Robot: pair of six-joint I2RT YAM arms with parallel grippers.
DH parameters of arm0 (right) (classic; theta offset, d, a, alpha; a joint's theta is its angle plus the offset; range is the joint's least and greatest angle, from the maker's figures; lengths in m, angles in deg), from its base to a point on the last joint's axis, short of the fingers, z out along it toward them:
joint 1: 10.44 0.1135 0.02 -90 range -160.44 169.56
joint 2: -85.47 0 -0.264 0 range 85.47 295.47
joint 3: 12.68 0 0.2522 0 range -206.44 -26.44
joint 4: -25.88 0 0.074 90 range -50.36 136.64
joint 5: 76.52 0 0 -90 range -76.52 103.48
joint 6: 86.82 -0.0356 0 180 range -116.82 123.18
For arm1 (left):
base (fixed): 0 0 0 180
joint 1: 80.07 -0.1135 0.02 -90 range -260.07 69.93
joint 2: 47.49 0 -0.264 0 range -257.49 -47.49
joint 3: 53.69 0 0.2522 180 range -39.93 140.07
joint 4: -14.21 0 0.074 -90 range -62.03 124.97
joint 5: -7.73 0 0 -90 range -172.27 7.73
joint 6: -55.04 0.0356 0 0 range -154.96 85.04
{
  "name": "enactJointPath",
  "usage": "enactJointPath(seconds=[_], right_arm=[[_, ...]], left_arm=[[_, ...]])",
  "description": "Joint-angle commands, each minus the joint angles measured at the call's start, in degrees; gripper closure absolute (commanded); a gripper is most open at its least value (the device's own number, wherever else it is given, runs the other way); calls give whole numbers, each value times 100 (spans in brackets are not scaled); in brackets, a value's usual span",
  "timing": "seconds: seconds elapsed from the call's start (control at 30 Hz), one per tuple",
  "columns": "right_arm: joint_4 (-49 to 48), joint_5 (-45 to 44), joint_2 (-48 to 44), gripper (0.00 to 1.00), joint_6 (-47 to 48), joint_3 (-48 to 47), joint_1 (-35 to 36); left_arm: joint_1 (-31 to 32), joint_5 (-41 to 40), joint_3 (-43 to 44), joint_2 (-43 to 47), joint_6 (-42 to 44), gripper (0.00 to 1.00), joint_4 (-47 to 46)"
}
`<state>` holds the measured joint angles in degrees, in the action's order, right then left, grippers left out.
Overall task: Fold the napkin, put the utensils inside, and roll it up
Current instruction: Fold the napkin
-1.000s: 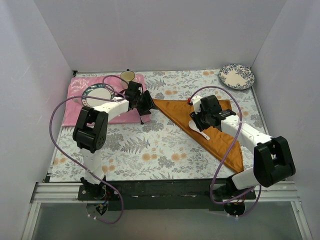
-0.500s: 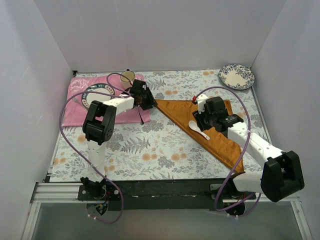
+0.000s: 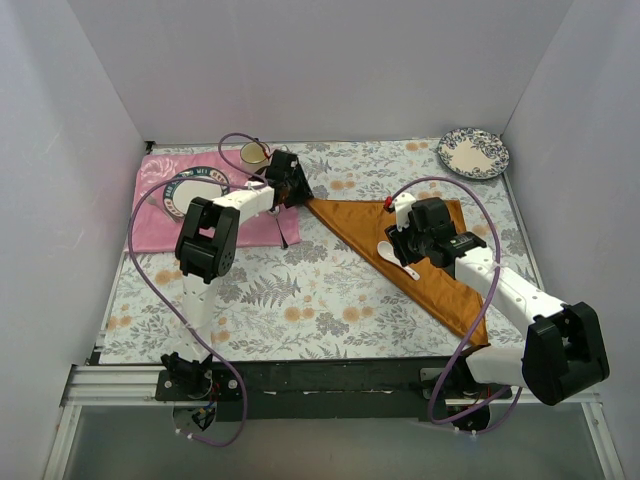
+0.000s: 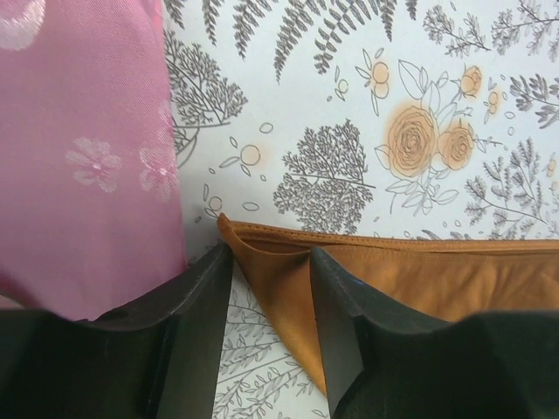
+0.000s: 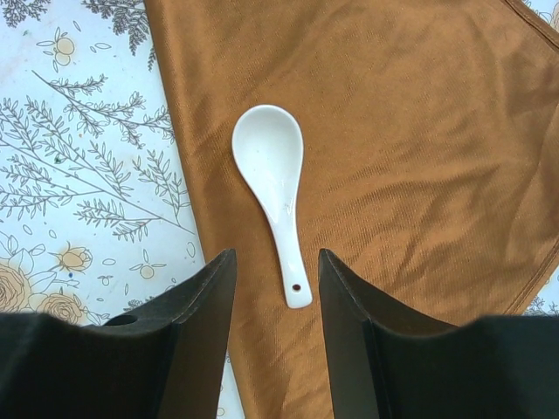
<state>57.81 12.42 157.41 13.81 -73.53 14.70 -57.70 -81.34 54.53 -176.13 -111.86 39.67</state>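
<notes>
The rust-orange napkin (image 3: 440,275) lies folded into a long triangle on the floral tablecloth. Its far left corner (image 4: 262,253) sits between the open jaws of my left gripper (image 4: 271,266), which is down at the cloth by the pink placemat's edge. The white ceramic soup spoon (image 3: 396,260) lies on the napkin, bowl away from my right gripper (image 5: 277,279). In the right wrist view the spoon (image 5: 275,183) has its handle end just between the open fingertips, not gripped. My right gripper (image 3: 408,243) hovers over it.
A pink floral placemat (image 3: 160,215) at the back left carries a plate (image 3: 195,187), a cup (image 3: 254,153) and a slim dark utensil (image 3: 283,230). A blue-patterned plate (image 3: 473,153) sits at the back right corner. White walls enclose the table.
My left arm has swung farther back, and its gripper has come to the napkin's far left corner. My right gripper has barely moved over the spoon, which stays on the napkin.
</notes>
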Motion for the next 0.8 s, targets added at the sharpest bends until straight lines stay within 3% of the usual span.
enactJointPath(seconds=[0.0, 0.2, 0.33, 0.47, 0.6, 0.77], right_arm=[[-209, 71, -163, 50, -44, 7, 8], [-148, 27, -277, 50, -149, -45, 17], [63, -140, -426, 50, -736, -283, -10], [291, -796, -725, 50, -1791, -318, -45], [836, -1519, -1163, 51, -2617, -406, -80], [1109, -1985, -1858, 52, -2742, -494, -98]], left_arm=[[-13, -576, 205, -91, 386, 60, 490], [30, -278, 442, -135, 457, 87, 499], [311, -330, 837, 40, 720, 98, 552], [829, -260, 1250, 426, 651, 100, 728], [1348, -102, 1015, 786, 292, 99, 719], [2156, 337, 548, 1033, -149, 100, 614]])
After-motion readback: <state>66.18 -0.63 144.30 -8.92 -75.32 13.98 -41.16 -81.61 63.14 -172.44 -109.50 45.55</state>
